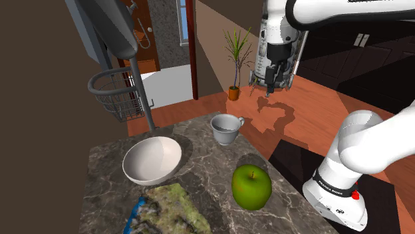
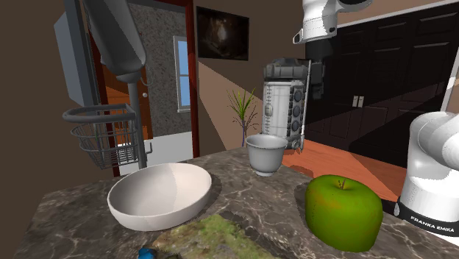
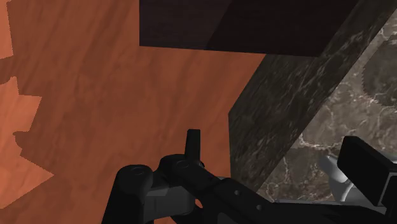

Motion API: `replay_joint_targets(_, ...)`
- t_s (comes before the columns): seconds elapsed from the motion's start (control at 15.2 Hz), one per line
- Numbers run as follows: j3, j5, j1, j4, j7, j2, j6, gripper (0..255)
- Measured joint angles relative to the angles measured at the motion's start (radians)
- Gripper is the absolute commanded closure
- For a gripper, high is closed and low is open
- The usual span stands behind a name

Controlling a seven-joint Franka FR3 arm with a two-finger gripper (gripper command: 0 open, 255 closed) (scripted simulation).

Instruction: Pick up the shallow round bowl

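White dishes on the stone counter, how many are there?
2: the shallow round bowl at the shoulder view's left, and a handled cup farther back, beyond the green apple.

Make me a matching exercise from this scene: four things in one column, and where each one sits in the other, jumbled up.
Things:
1. bowl
2. cup
3. apple
4. potted plant

Places:
A. on the wooden floor, beyond the counter
B. toward the counter's far edge in the shoulder view
C. on the counter's near right in the shoulder view
D. just behind the mossy lump in the shoulder view

Pairs: 1-D, 2-B, 3-C, 4-A
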Motion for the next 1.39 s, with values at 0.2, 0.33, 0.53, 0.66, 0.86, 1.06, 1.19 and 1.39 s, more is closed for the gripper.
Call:
replay_joint_targets(0.2,0.015,0.018,0.007,0.005,0.021,0.026,0.018,0)
replay_joint_targets(0.33,0.038,0.045,0.019,0.011,0.053,0.065,0.047,0)
replay_joint_targets(0.53,0.079,0.087,0.038,0.034,0.108,0.137,0.091,0)
replay_joint_targets(0.66,0.108,0.113,0.05,0.066,0.147,0.197,0.119,0)
replay_joint_targets(0.86,0.145,0.145,0.065,0.102,0.197,0.277,0.161,0)
replay_joint_targets(1.06,0.182,0.17,0.081,0.143,0.247,0.359,0.205,0)
replay_joint_targets(1.19,0.203,0.18,0.088,0.183,0.277,0.43,0.237,0)
replay_joint_targets(1.39,0.236,0.193,0.104,0.241,0.328,0.518,0.27,0)
